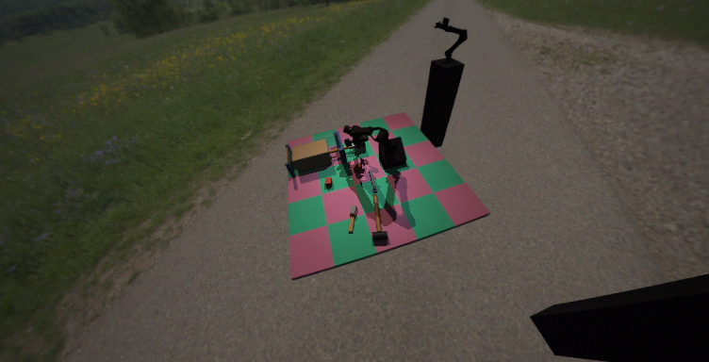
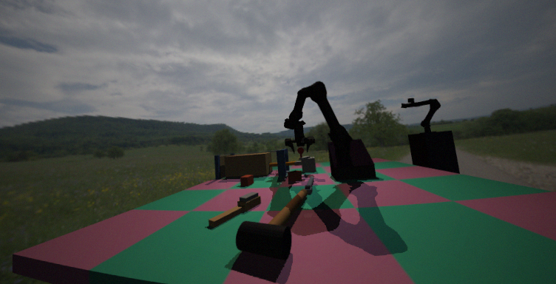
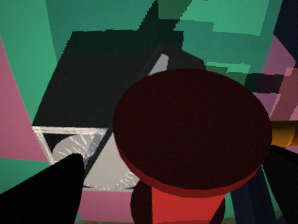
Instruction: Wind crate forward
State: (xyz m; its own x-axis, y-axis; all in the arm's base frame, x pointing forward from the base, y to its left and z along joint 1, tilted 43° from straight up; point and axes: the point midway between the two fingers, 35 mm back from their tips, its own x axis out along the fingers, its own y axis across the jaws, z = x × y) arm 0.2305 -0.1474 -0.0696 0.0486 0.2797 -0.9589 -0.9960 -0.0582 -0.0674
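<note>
The tan crate (image 1: 310, 155) (image 2: 247, 164) sits flat in the cubby, between blue posts. Its front appears a little short of the frame (image 1: 343, 151) (image 2: 281, 163) at the mouth. An orange strap (image 1: 337, 149) (image 2: 287, 163) (image 3: 288, 139) runs from the crate to the grey winch (image 2: 308, 164) (image 3: 100, 165). The red handle knob (image 2: 300, 150) (image 3: 189, 123) stands upright above the winch. My gripper (image 1: 358, 146) (image 2: 299, 141) is open, fingers spread on either side just above the knob, not gripping it. In the wrist view the knob fills the middle.
A hammer (image 1: 378, 220) (image 2: 268, 235), a small wooden-handled tool (image 1: 352, 218) (image 2: 235, 211), a steel bar (image 1: 370, 180) (image 2: 309, 183) and a red block (image 1: 328, 182) (image 2: 246, 180) lie on the checkered bench. My arm's base (image 1: 392, 152) (image 2: 350, 161) is right of the winch. A black pillar (image 1: 440, 101) (image 2: 433, 151) stands behind.
</note>
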